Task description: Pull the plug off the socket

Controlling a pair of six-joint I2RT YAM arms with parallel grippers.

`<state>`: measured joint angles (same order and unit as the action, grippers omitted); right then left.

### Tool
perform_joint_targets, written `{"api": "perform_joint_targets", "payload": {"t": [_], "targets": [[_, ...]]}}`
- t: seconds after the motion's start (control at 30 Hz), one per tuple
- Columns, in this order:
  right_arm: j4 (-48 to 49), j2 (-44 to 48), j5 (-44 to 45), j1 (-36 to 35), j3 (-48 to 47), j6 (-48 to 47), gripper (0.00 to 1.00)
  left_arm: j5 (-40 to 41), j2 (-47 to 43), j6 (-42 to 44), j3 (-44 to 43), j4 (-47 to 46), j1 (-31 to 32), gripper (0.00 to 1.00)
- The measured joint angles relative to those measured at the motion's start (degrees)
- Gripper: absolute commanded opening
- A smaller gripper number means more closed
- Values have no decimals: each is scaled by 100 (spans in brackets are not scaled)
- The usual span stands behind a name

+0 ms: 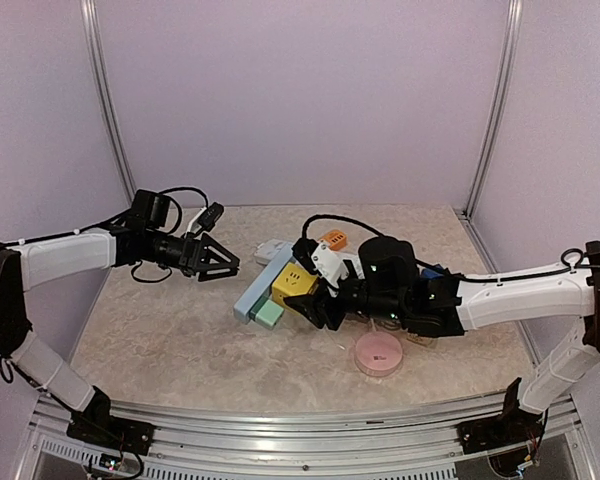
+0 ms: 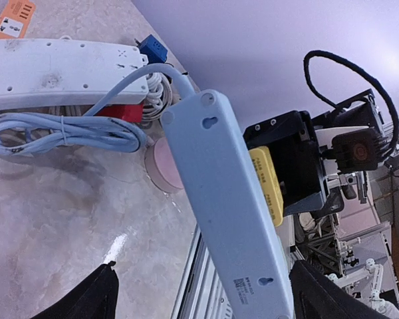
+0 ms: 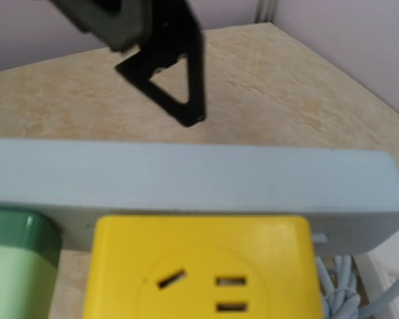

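Yellow adapter plug [image 1: 292,284] sits near the middle of the marble table [image 1: 160,340] in the top view, seated in a light blue power strip [image 1: 258,290] that runs from 1 o'clock to 7 o'clock. A green plug [image 1: 270,314] occupies the strip's end at 7 o'clock. The right gripper [image 1: 302,292] reaches in from 3 o'clock and pinches the yellow adapter plug. The left gripper [image 1: 225,268] hangs at 10 o'clock of the strip with its jaws spread, close to it but apart. This view shows the pink disc [image 1: 378,355] at 5 o'clock of the plug. Bare marble stretches toward 8 o'clock, and the metal rail [image 1: 280,425] bounds the near edge.

The left wrist view alone shows the strip's back, with its keyhole slots and a label. The black fingertips [image 2: 86,299] stand wide apart at the bottom corners, with the strip's end between them. The plug appears as a thin yellow sliver at 3 o'clock of the strip, against the right gripper's black body. At 10 o'clock lie a white power strip [image 2: 53,70], a bundled pale cable [image 2: 60,129], a blue plug [image 2: 153,46] and an orange plug [image 2: 16,16].

The right wrist view shows the plug's face: glossy yellow, with rounded corners and three slots. The strip's pale edge runs behind it, with the green plug at 9 o'clock. This gripper's own fingers are out of frame. The left gripper's open black fingers hang at 12 o'clock over open tabletop.
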<state>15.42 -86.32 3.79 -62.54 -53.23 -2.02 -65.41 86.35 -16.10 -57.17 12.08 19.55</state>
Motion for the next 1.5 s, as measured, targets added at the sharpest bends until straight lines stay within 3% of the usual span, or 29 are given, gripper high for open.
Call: {"api": "perform_joint_targets", "payload": {"t": [0.33,0.8,1.5], "targets": [[-55,7,-374,-317,-15,-442,0,-321,11,162,-28,15,450,94],[-249,-527,-350,-623,-496,-896,0,-487,273,157,-33,39,557,91],[-400,-691,-273,-765,-693,-1285,0,-597,426,-46,-72,85,586,37]]}}
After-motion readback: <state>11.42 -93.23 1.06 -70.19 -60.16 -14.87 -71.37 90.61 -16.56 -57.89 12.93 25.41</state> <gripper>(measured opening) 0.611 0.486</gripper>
